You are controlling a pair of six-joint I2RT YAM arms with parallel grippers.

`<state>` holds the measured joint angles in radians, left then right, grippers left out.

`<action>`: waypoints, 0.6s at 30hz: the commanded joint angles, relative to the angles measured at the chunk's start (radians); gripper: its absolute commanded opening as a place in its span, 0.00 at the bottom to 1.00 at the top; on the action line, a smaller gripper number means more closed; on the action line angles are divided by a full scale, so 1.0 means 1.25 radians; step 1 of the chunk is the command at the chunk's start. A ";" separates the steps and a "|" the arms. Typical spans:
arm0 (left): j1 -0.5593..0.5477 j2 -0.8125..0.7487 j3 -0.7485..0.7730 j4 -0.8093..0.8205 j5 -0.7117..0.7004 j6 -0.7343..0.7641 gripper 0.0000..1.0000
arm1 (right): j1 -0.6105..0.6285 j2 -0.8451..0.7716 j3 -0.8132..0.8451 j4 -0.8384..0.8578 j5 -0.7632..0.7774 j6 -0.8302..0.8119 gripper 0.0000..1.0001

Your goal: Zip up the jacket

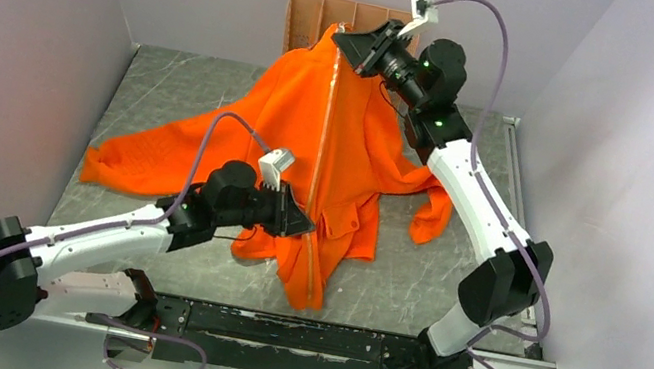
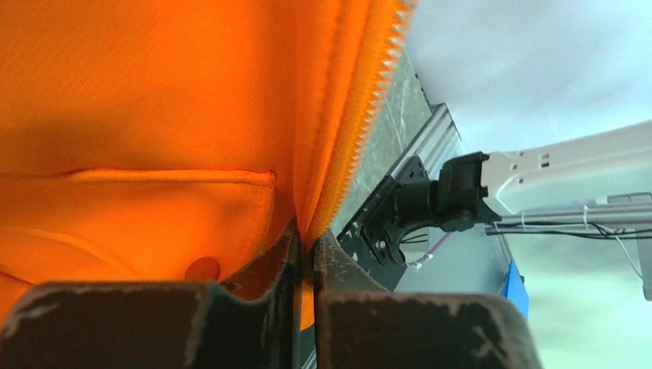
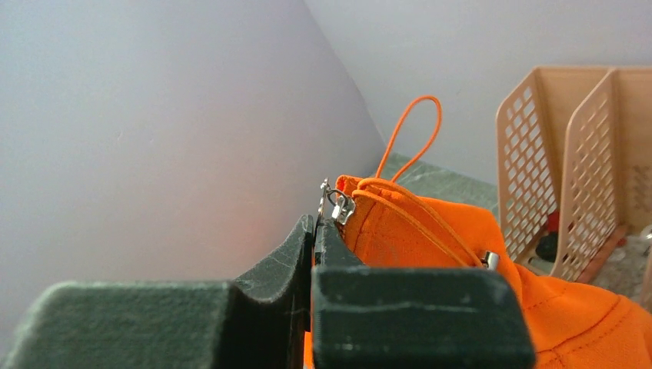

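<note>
The bright orange jacket [image 1: 350, 148] hangs stretched between my two grippers, its closed zipper line [image 1: 326, 124] running down the front. My right gripper [image 1: 353, 42] holds the top of the jacket raised at the back; in the right wrist view it [image 3: 314, 223] is shut on the silver zipper pull [image 3: 337, 204] at the collar. My left gripper [image 1: 301, 221] is low near the hem; in the left wrist view it [image 2: 306, 242] is shut on the jacket's zipper edge [image 2: 361, 123], next to a flap pocket [image 2: 138, 215].
A tan mesh file rack [image 1: 316, 20] stands against the back wall behind the jacket, also in the right wrist view [image 3: 577, 169]. One sleeve [image 1: 155, 159] spreads left on the grey table, another [image 1: 430, 213] lies right. A black rail [image 1: 296, 337] runs along the near edge.
</note>
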<state>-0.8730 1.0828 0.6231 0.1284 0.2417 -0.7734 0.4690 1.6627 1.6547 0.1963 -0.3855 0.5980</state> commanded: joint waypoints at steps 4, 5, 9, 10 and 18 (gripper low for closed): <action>0.132 0.049 0.145 -0.256 0.017 0.096 0.08 | -0.034 -0.115 0.043 0.112 0.067 -0.067 0.00; 0.163 0.053 0.167 -0.269 0.021 0.105 0.08 | -0.034 -0.119 0.056 0.099 0.062 -0.076 0.00; 0.284 0.075 0.280 -0.326 0.018 0.147 0.08 | -0.038 -0.104 0.168 0.034 0.045 -0.100 0.00; 0.308 0.084 0.313 -0.339 0.023 0.155 0.08 | -0.040 -0.096 0.189 0.022 0.039 -0.100 0.00; 0.432 0.160 0.645 -0.495 -0.019 0.225 0.08 | -0.040 0.010 0.550 -0.068 0.029 -0.081 0.00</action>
<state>-0.3985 1.2613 1.2499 -0.3424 0.2642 -0.5697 0.4328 1.6466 2.1139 0.0254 -0.3691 0.4950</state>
